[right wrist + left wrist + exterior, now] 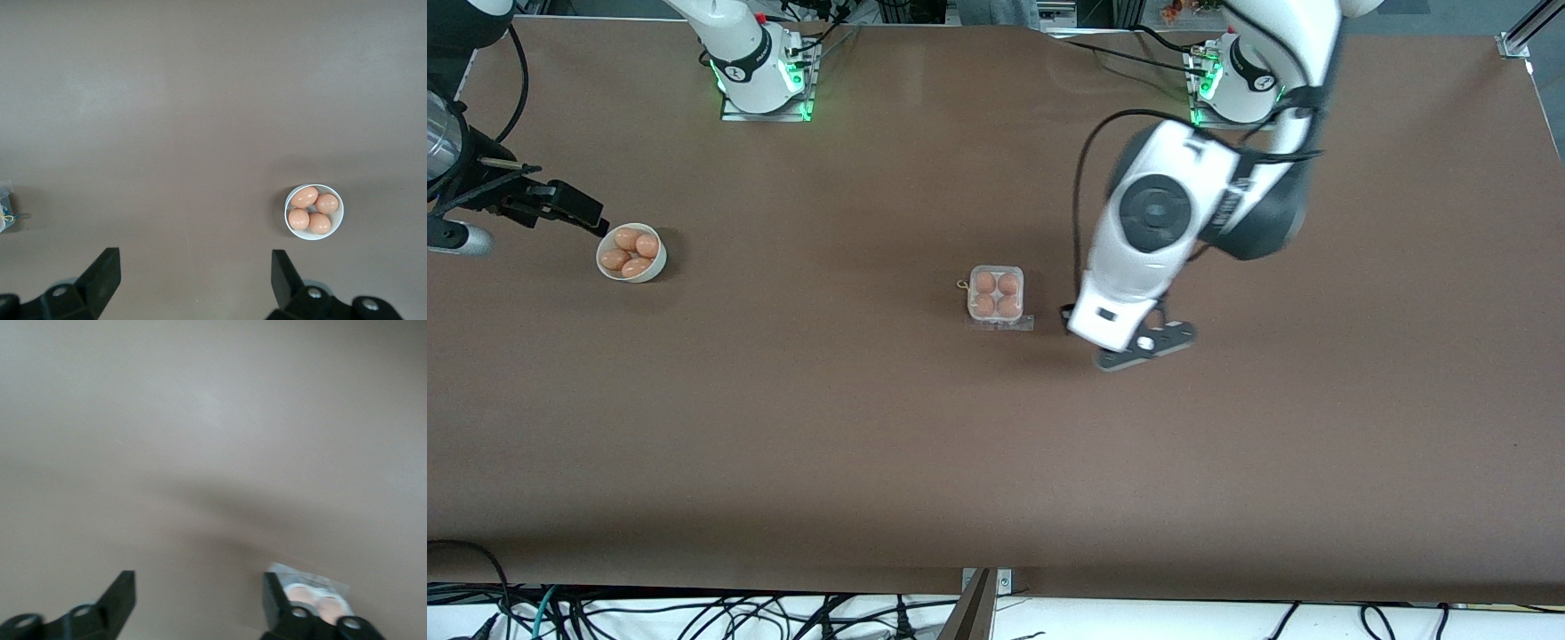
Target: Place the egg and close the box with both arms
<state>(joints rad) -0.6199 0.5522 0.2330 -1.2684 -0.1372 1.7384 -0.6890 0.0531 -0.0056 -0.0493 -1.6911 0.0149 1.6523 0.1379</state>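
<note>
The egg box sits near the middle of the brown table, all four cells filled with tan eggs, its clear lid down over them. The left gripper hovers just beside it toward the left arm's end, jaws spread and empty. The right gripper waits over the table's right-arm end, jaws spread, near a white bowl holding four eggs.

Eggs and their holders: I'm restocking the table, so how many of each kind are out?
Eggs in the box: 4
Eggs in the bowl: 4
Boxes: 1
Bowls: 1
Total: 8 eggs, 2 holders, 10 things
</note>
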